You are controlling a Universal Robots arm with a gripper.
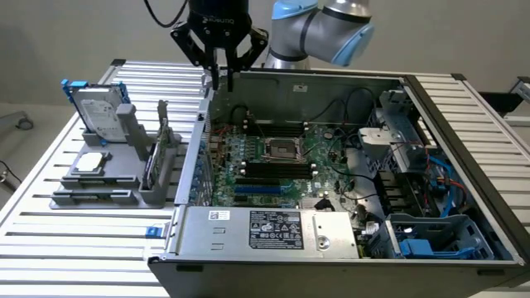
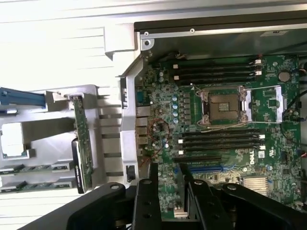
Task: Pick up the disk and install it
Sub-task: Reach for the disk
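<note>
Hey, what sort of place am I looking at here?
Likely a robotics lab bench for computer assembly: an open computer case exposing its motherboard sits on a slatted metal table, a grey fixture beside it holds the disk, and the gripper hangs overhead.

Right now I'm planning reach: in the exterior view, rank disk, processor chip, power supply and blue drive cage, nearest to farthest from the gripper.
1. disk, upright in the holder, on the exterior view's left of the gripper.
2. processor chip, flat on that holder.
3. power supply, labelled box at the front.
4. blue drive cage, far on the exterior view's right.
</note>
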